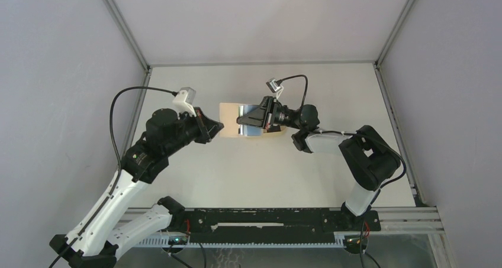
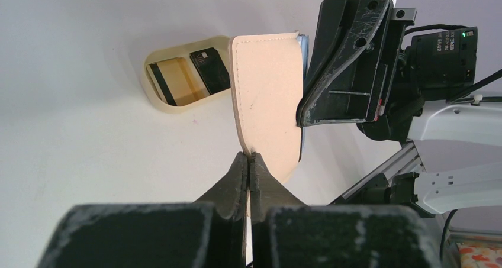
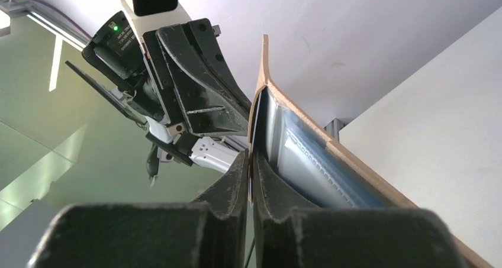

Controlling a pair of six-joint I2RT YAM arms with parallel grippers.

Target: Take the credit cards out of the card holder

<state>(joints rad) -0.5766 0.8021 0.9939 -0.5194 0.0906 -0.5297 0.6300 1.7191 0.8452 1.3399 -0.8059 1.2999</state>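
The beige, smooth leather-like folding card holder (image 2: 266, 96) hangs open above the matte white worktop (image 1: 266, 173). Its rounded edge is stitched, and glossy silver-blue pockets line the inside. The left pincer (image 2: 248, 161) is clenched on one flap's edge, and the right pincer (image 3: 250, 161) is closed at the pockets in the middle. Nearby on the worktop, a cream oval tray (image 2: 149, 90) contains a tan-brown card (image 2: 180, 81) with a dark stripe and a black card (image 2: 210, 70), lying flat side by side.

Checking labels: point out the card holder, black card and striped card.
card holder (image 2: 266, 96): left wrist view, outer face.
black card (image 2: 210, 71): left wrist view, centre.
striped card (image 2: 186, 81): left wrist view, tan area.
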